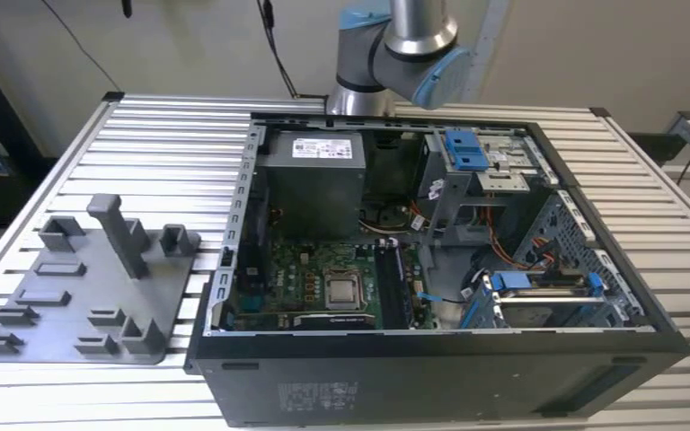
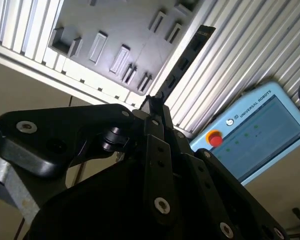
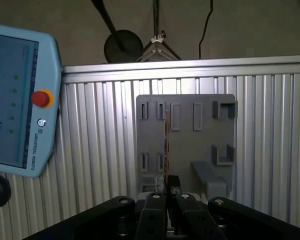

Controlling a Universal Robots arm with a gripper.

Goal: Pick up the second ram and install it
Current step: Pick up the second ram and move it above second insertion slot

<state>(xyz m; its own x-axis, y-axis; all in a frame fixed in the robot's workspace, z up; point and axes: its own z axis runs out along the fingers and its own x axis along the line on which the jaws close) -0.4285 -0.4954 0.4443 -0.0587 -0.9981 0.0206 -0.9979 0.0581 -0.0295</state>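
A slatted metal bench [image 1: 129, 144] carries everything. In the second wrist view the claw [image 2: 153, 101] is clenched on the near end of the ram [image 2: 186, 59], which juts straight out beyond it, with the grey fixture [image 2: 115, 30] behind. In the exterior view that fixture lies at nine o'clock of the open case [image 1: 441, 368], the arm [image 1: 399, 45] at twelve.

At the exterior view's top centre, the arm [image 1: 402, 40] is showing a silver tube, grey joints and a light-blue cap. In both wrist views the black claw [image 2: 153, 101] [image 3: 167, 186] is showing jointed links studded with silver screws.
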